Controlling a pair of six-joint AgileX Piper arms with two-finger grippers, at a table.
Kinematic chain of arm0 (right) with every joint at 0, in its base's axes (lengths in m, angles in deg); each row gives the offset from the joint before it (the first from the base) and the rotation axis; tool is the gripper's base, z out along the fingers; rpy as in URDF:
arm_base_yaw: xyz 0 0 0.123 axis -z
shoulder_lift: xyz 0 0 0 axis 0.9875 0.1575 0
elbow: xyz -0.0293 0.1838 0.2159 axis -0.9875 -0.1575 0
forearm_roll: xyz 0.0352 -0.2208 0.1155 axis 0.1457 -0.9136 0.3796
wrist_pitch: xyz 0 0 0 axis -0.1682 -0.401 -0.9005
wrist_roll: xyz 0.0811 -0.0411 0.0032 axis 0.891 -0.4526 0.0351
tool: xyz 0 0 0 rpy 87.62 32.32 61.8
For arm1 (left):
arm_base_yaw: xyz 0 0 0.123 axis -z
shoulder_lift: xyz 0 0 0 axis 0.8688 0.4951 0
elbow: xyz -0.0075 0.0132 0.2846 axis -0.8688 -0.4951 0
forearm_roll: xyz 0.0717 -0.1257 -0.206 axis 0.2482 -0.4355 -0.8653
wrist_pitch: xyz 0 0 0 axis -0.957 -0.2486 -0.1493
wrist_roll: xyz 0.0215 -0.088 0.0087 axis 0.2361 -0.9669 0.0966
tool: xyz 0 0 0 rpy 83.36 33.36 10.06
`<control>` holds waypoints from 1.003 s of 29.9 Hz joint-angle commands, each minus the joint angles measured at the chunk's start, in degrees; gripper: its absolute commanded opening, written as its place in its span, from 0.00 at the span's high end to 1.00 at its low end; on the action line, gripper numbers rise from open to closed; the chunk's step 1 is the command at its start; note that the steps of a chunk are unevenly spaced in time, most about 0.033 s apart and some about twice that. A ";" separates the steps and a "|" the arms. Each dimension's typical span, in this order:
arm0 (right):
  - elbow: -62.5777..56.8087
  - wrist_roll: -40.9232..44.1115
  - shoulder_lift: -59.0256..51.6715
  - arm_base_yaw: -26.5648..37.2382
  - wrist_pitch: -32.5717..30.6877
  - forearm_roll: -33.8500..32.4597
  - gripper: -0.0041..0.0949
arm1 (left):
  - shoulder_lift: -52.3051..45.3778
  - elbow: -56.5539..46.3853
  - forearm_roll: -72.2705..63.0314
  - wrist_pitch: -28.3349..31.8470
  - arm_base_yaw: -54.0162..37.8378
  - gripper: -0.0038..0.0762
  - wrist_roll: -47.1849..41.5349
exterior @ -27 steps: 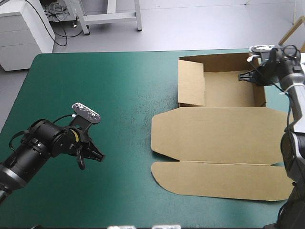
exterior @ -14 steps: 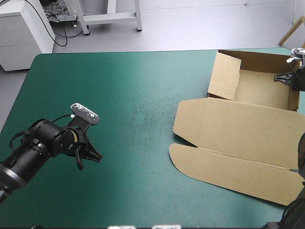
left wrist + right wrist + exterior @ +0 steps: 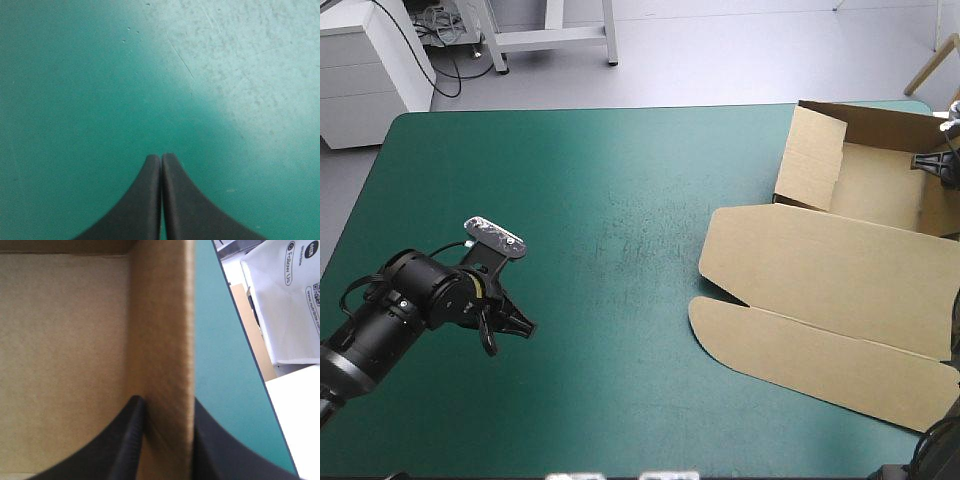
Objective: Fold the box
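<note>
Right jaws are opening around the side wall (image 3: 162, 340) of the brown box (image 3: 840, 290), one black finger (image 3: 127, 440) inside the tray and one outside. The flat lid is lying beside them, on the side toward the left jaws. Left jaws are squeezing shut on nothing, over the bare tabletop (image 3: 600, 200), well apart from the box. I think the right jaws should be letting go slowly, so the wall is not bending. Compared with the earlier picture, the box is sitting further right and turned a little, and the left jaws are staying put.
</note>
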 commanded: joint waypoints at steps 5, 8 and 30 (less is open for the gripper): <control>1.96 2.09 -3.80 0.58 3.52 -1.46 0.12 | -1.31 1.44 0.45 1.02 0.41 0.96 -1.77; 3.24 2.09 -3.92 0.58 1.86 -1.56 0.10 | -1.31 1.44 0.36 1.02 0.41 0.96 -2.15; 9.97 -9.87 -13.28 0.03 -13.63 24.17 0.97 | -1.33 1.44 2.74 4.35 0.41 0.96 -7.32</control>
